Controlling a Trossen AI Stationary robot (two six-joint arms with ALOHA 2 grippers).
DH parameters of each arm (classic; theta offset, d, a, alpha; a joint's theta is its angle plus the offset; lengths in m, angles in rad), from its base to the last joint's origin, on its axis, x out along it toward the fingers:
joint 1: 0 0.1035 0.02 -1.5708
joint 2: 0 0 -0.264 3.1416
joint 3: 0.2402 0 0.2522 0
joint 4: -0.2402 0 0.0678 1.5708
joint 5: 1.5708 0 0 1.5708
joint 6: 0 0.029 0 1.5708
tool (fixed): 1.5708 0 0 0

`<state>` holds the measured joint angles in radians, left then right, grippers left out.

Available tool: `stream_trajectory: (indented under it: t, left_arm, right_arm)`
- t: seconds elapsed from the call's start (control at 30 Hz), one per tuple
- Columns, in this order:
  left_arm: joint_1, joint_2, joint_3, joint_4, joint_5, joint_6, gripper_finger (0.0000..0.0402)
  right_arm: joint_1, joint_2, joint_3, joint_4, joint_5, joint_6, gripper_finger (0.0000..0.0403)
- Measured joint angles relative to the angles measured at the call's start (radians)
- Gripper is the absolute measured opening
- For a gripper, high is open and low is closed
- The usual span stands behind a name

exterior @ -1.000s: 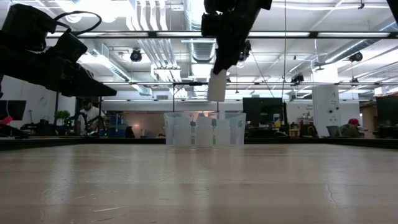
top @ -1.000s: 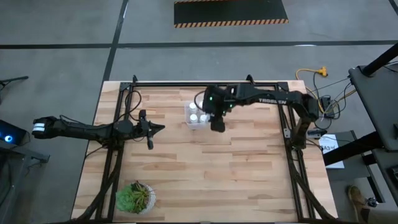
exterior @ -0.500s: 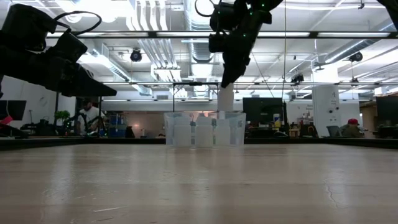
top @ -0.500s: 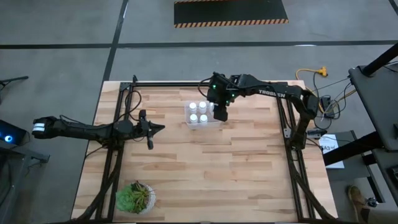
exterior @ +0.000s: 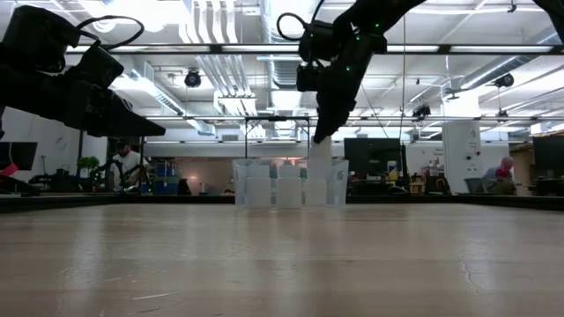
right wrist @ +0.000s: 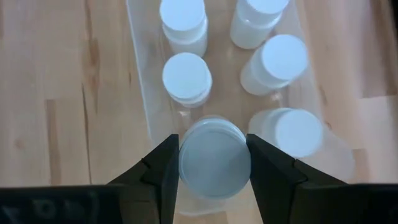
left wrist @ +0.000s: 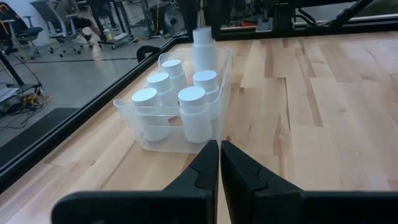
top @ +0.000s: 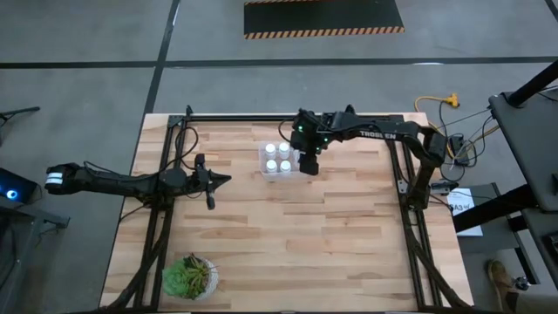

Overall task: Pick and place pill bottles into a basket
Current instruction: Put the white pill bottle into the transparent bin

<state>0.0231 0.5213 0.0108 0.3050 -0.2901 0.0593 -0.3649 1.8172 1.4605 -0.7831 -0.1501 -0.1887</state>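
Observation:
The clear basket [top: 261, 166] stands at the table's far middle with several white pill bottles [top: 277, 157] upright in it. My right gripper [top: 307, 162] is above the basket's right end, shut on one more white bottle [right wrist: 214, 158]. In the low view this bottle [exterior: 319, 157] hangs upright below the gripper [exterior: 322, 132], with its lower end down behind the basket's wall [exterior: 289, 185]. My left gripper [top: 215, 180] is shut and empty, in the air left of the basket; its wrist view shows the basket [left wrist: 163, 140]. My right gripper pinches the bottle's upper sides [right wrist: 184, 163] between its two fingers [right wrist: 163, 171], one on each side just under the cap. The fingers come from above, pointing down. The bottle is upright, its lower end inside the basket's right end; whether it touches the floor I cannot tell.
A green potted plant [top: 189, 277] stands at the near left corner. Black frame rails [top: 261, 118] run along the table's far edge and sides. Bare wood lies between the basket and the near edge.
My right gripper has gone down and a little toward the far edge with the bottle, which stays upright. The bottle has dropped from well above the basket to its rim, and its lower end is now inside the right end.

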Motion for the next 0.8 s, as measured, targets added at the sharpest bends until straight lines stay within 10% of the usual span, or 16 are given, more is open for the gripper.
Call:
stream_trajectory:
  t: [0.8]
  left_arm:
    - [0.000,0.000,0.000,0.000,0.000,0.000,0.0000]
  right_arm:
    - [-0.003,0.001,-0.088,0.090,-0.011,0.010,0.0143]
